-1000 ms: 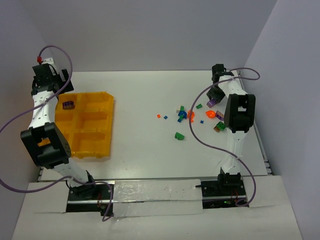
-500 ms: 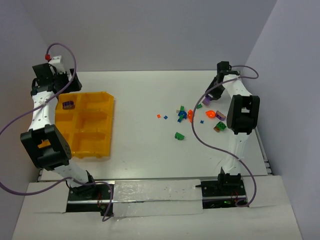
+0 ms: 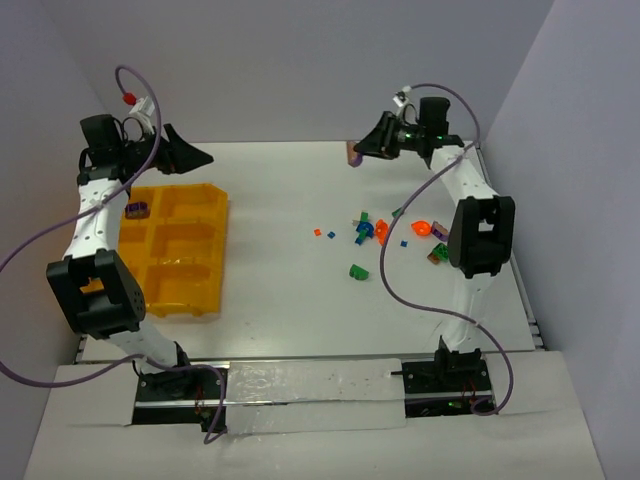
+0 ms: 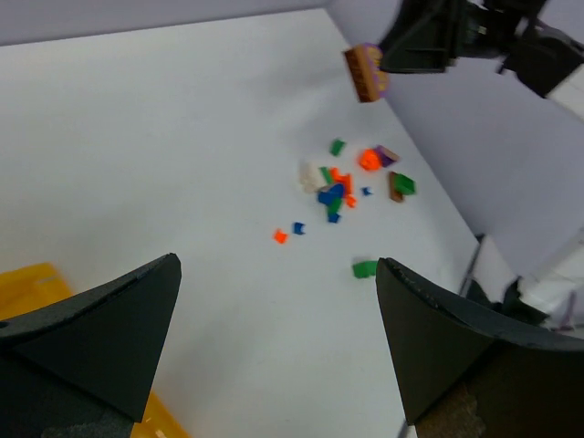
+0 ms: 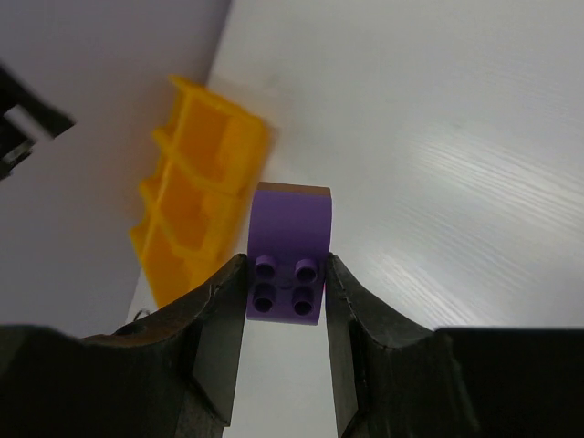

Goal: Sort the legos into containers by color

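We pinched the purple brick [image 5: 287, 251] by its flat sides in the right jaws: light, stiff, probably slippery. Left jaws gaped empty.

A purple brick [image 5: 288, 251] is pinched in my right gripper [image 5: 286, 294], held up in the air. Other legos [image 3: 378, 233] — green, blue, orange, purple — lie scattered well apart from the orange tray [image 3: 221, 262]. Its far-left bin [image 3: 150, 200] holds one purple piece [image 3: 136, 209].

Glossy plastic brick [image 5: 287, 265]; seemingly matt table [image 3: 290, 190]
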You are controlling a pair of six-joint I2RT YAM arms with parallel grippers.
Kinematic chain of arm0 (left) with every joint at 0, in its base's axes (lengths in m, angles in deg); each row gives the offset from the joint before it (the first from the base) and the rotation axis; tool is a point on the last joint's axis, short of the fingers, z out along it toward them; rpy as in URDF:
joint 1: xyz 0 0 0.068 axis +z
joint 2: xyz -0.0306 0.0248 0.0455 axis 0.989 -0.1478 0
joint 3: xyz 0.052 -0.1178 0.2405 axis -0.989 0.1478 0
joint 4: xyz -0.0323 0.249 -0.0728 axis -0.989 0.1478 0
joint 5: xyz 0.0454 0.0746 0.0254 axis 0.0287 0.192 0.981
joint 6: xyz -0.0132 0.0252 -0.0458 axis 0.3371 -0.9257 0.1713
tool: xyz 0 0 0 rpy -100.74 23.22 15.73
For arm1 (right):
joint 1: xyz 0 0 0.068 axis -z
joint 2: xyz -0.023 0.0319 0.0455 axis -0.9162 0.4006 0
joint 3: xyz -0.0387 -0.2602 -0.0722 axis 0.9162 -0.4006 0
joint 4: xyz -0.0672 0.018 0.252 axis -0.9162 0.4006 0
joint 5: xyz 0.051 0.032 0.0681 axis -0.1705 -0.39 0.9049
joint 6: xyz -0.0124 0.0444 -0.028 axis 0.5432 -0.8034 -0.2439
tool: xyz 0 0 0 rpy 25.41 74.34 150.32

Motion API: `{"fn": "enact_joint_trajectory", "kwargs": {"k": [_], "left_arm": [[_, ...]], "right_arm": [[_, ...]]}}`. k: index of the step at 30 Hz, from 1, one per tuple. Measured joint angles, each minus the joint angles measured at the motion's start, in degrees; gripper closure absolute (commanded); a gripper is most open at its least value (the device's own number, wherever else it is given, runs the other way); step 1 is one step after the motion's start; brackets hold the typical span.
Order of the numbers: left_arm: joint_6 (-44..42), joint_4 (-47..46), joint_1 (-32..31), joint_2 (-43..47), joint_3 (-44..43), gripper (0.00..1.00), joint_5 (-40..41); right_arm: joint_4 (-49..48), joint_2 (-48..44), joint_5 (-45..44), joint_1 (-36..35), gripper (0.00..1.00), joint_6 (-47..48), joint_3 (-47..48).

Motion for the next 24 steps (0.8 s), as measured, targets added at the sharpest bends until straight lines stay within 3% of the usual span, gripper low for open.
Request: {"fn": "enact_joint_trajectory", "kwargs": {"k": [7, 13, 17, 24], "left_arm": [[8.48, -8.48, -7.66, -2.61, 0.55, 0.03, -7.46], [11.95, -13.63, -10.52, -5.48, 0.38, 0.04, -10.63], [11.14, -13.93, -11.66, -6.87, -0.66, 0.05, -11.76], [13.7, -20.96, -14.79, -7.07, -0.55, 0.05, -14.53]], "right_arm": [[-23.03, 0.0, 13.96, -11.93, 1.0, -9.46, 0.03], [-38.56, 0.43, 20.77, -17.11, 1.0, -19.1, 1.18], [-43.71, 0.61, 22.7, -18.29, 1.0, -22.37, 1.93], [-44.62, 0.74, 24.08, -19.02, 1.0, -23.31, 2.01]]}}
